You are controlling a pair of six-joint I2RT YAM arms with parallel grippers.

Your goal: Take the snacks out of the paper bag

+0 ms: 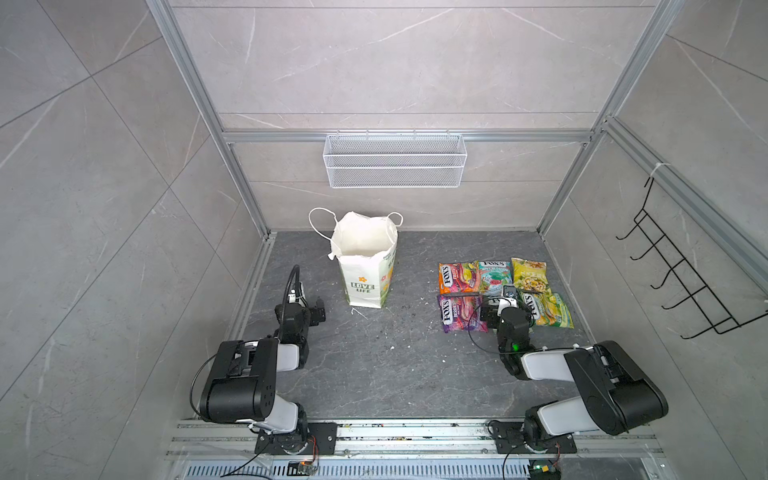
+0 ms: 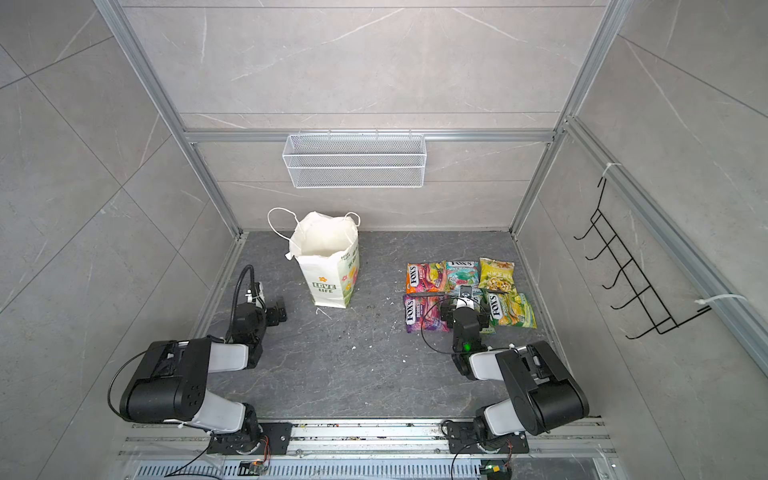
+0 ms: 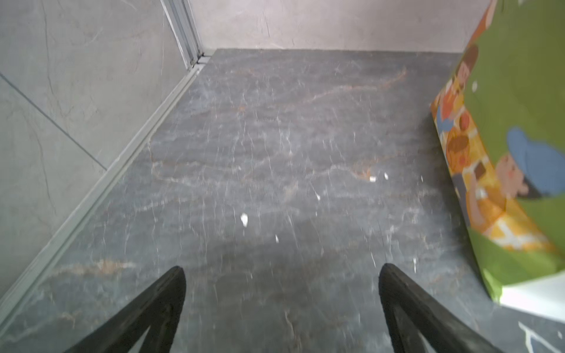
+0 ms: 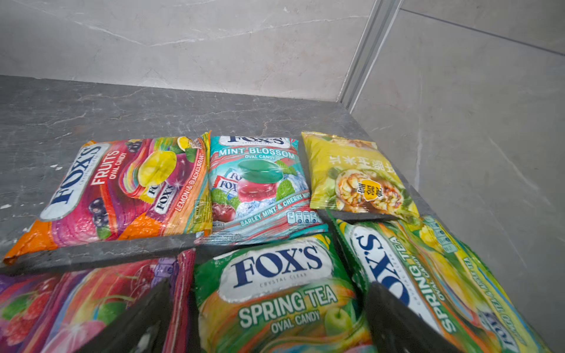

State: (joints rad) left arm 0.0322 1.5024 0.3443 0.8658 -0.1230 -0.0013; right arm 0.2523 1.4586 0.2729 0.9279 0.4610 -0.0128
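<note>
White mesh basket [image 1: 395,160] behind; left pincer [image 3: 281,272] spread beside paper bag [image 1: 363,282], right pincer [image 4: 270,285] spread over snacks [image 1: 457,277].

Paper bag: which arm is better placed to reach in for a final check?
Left, probably. The left claw, open and empty, sits beside the paper bag. The right claw, also open, hangs over the laid-out snacks, well away from the bag.

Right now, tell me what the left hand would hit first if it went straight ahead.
The way looks free: the open left hand points over bare tabletop toward the back wall, probably its first contact. The paper bag stands off to one side.
</note>
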